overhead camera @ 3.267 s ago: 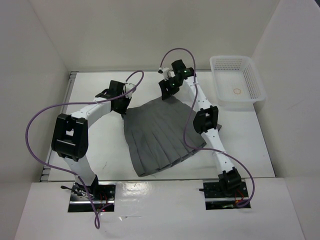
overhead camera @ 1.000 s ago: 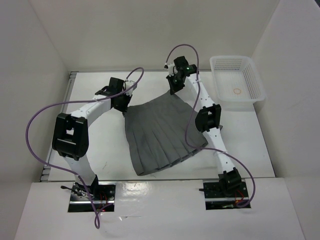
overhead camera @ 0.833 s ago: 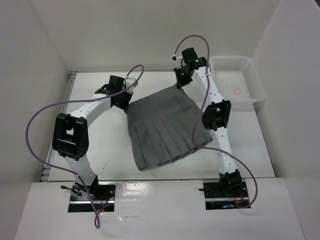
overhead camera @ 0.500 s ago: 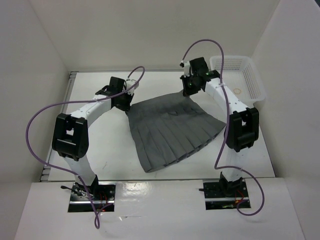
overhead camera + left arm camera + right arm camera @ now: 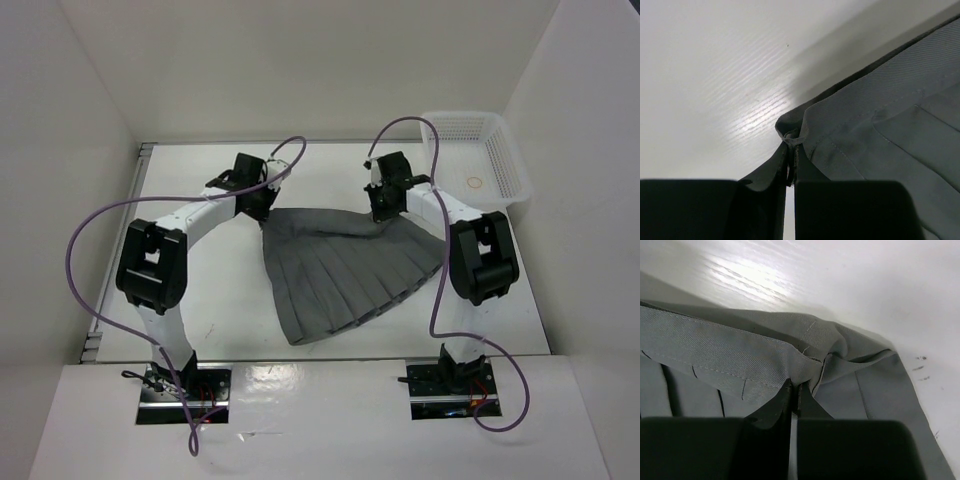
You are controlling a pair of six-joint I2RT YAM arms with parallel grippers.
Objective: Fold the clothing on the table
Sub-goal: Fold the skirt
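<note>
Plenty of bare table left of the left gripper. Right of the right gripper, mesh basket in the way. Ahead of both, back wall close.

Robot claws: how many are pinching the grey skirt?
2. The left gripper pinches the far left corner of the skirt; the right gripper pinches its far right corner. Neither is hidden.

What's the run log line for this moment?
left end effector: shut on waistband corner of grey pleated fabric skirt | right end effector: shut on other waistband corner | hem: on white tabletop
</note>
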